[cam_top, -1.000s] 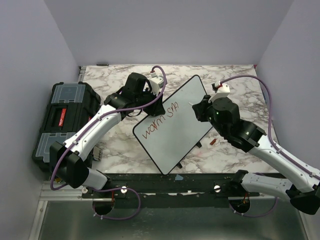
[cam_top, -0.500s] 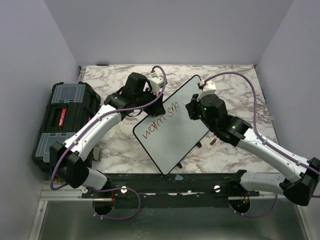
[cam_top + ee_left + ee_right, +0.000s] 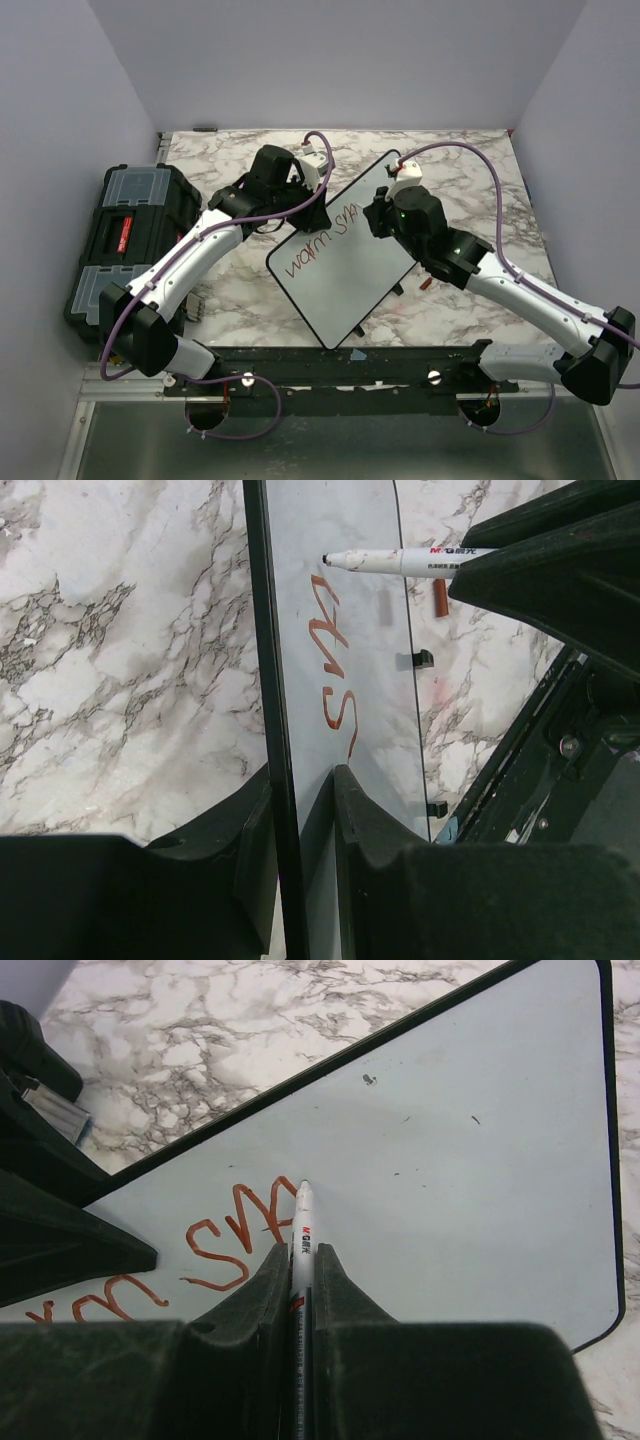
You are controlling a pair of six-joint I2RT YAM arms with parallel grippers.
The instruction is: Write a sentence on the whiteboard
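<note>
The whiteboard lies tilted on the marble table, and its upper left rim sits between the fingers of my left gripper, which is shut on it. Red letters of the sentence read "warm sm". My right gripper is shut on a white marker. The marker's tip is right beside the last red stroke; I cannot tell whether it touches the board.
A black toolbox with clear lid compartments stands at the table's left edge. A small red marker cap lies on the marble right of the board. Walls close the table on three sides.
My right arm has moved slightly left over the board, bringing the marker to the end of the red writing. The left arm and the board have not moved.
</note>
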